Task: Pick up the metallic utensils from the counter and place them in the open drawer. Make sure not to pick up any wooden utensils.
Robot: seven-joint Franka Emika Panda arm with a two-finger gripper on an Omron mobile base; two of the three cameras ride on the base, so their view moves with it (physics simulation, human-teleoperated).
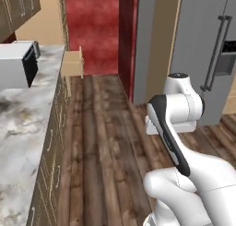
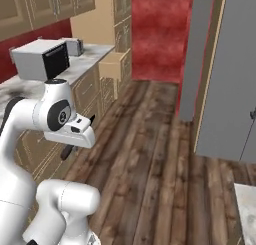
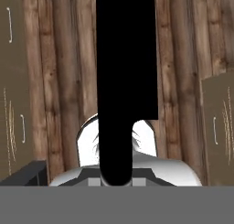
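The black knife point(image 3: 125, 58) looms large and dark in the hand view, rising from between the jaws of my gripper point(image 3: 116, 179), which is shut on its handle. In the right base view the knife point(image 2: 66, 152) hangs as a short dark stub under the white hand, over the wooden floor beside the cabinets. The open drawer point(image 1: 73, 63) juts out from the cabinet run far ahead, a light-tan box point(image 2: 114, 65). The marble counter point(image 1: 23, 128) runs along the left. No other utensils are in sight.
A grey microwave point(image 1: 18, 63) stands on the counter near the drawer. A tall grey fridge point(image 1: 216, 50) and a panel wall point(image 2: 200, 64) close in the right side. Brown plank floor point(image 1: 101, 142) stretches between the cabinets and the fridge.
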